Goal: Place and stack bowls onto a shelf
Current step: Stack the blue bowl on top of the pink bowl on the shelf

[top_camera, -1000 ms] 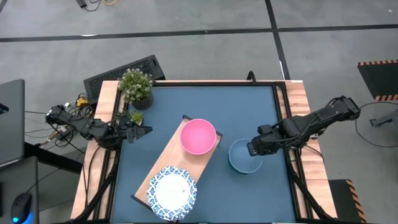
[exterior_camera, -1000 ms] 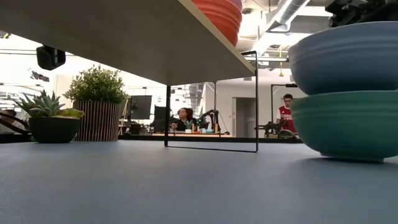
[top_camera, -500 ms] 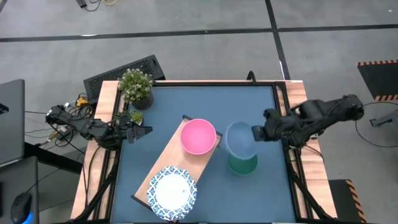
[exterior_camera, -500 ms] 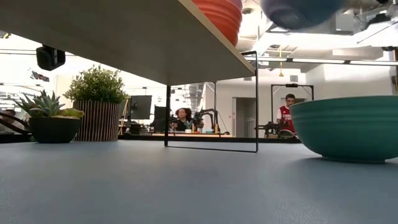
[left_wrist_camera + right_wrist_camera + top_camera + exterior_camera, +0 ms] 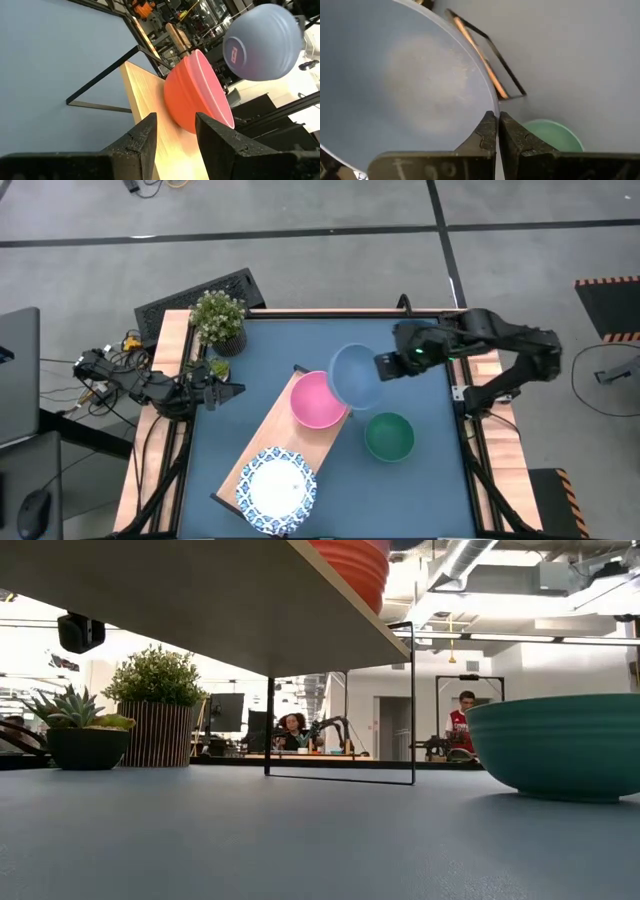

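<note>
The grey-blue bowl [image 5: 353, 375] hangs in the air over the shelf's far end, held by my right gripper [image 5: 381, 368], which is shut on it. It also shows in the left wrist view, where the grey-blue bowl [image 5: 262, 42] floats beyond the pink bowl [image 5: 197, 95]. On the light wooden shelf [image 5: 268, 448] the pink bowl [image 5: 318, 400] sits at the far end and a blue-and-white patterned plate [image 5: 276, 488] at the near end. The teal bowl [image 5: 389, 436] rests on its base on the table. My left gripper [image 5: 238, 390] waits open at the table's left edge. My right gripper pinches the grey-blue bowl's rim [image 5: 487, 106] on the bowl's right side, one finger [image 5: 486, 131] over the inside and the other outside. The fingers come from the table's right. The bowl is lifted clear and slightly tilted, its base [image 5: 234, 52] showing toward the left arm.
A large potted plant [image 5: 218, 315] and a small one [image 5: 218, 368] stand at the table's far left corner, near my left gripper. The shelf's thin dark end frame [image 5: 487, 52] sticks out past the pink bowl. The dark blue table [image 5: 420, 350] lies open at the far right.
My right gripper lifted the grey-blue bowl out of the teal bowl, then carried it up and toward the table's far left, next to the pink bowl over the shelf's end. The teal bowl stayed where it was on the table.
</note>
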